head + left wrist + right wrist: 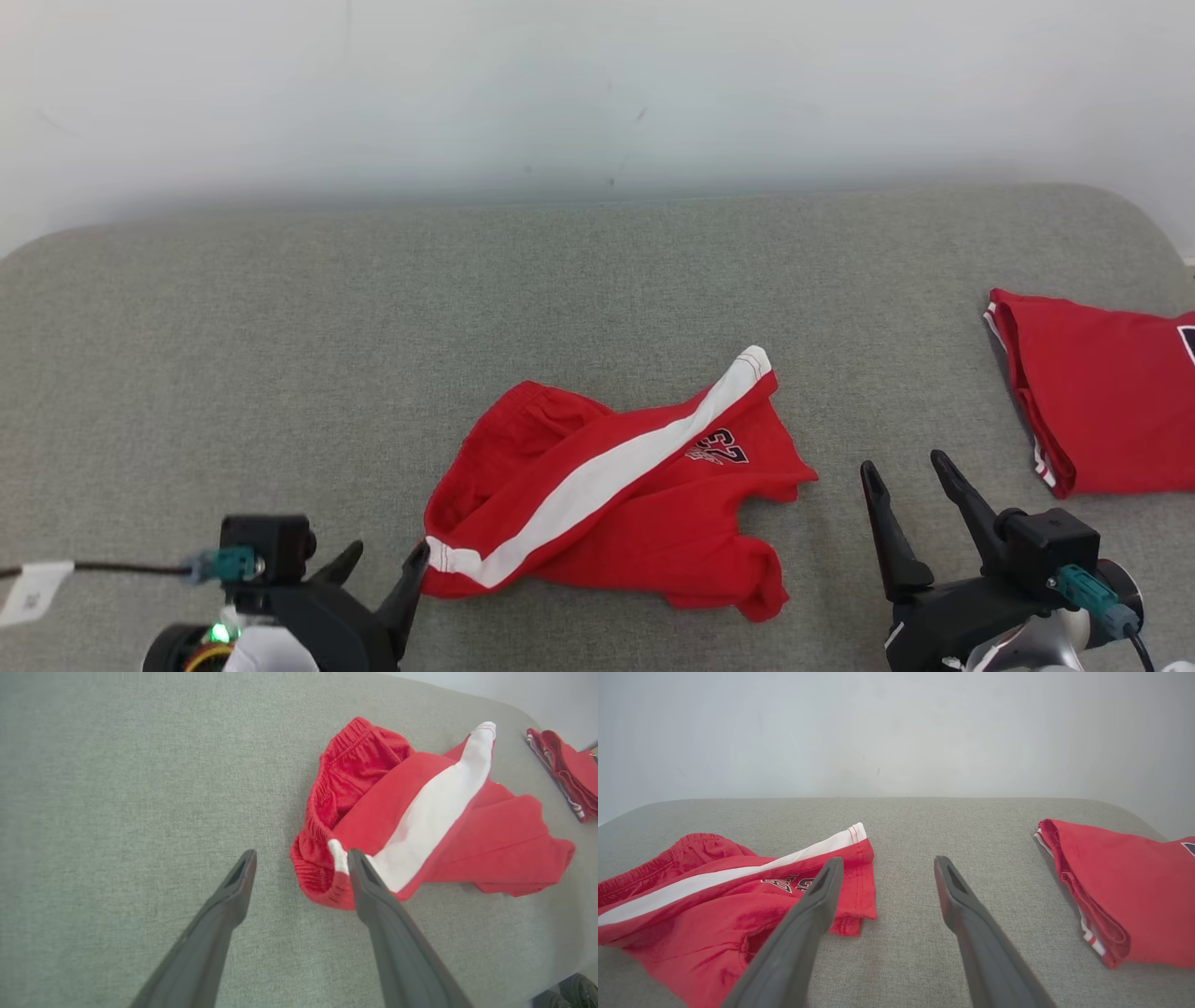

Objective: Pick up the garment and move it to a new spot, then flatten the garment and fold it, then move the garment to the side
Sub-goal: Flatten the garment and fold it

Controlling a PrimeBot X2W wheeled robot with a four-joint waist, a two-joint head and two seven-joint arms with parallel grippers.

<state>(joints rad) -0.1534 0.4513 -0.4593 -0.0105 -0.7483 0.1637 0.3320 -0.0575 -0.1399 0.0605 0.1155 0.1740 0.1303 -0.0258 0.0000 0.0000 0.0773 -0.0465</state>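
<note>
The garment (pixel 607 485) is a pair of red shorts with a white side stripe and a printed number, lying crumpled on the grey table. My left gripper (pixel 383 560) stands open at its lower left corner, one finger touching the waistband edge, with nothing between the fingers. In the left wrist view the garment (pixel 420 816) lies just right of my open left gripper (pixel 301 854). My right gripper (pixel 901 467) is open to the right of the shorts, apart from them. In the right wrist view the garment (pixel 714 896) lies left of my right gripper (pixel 887 861).
A second red garment (pixel 1102 401), folded, lies at the table's right edge, also seen as a red folded garment (pixel 1120 891) in the right wrist view. The grey table (pixel 280 355) has rounded far corners and ends at a pale wall (pixel 597 84).
</note>
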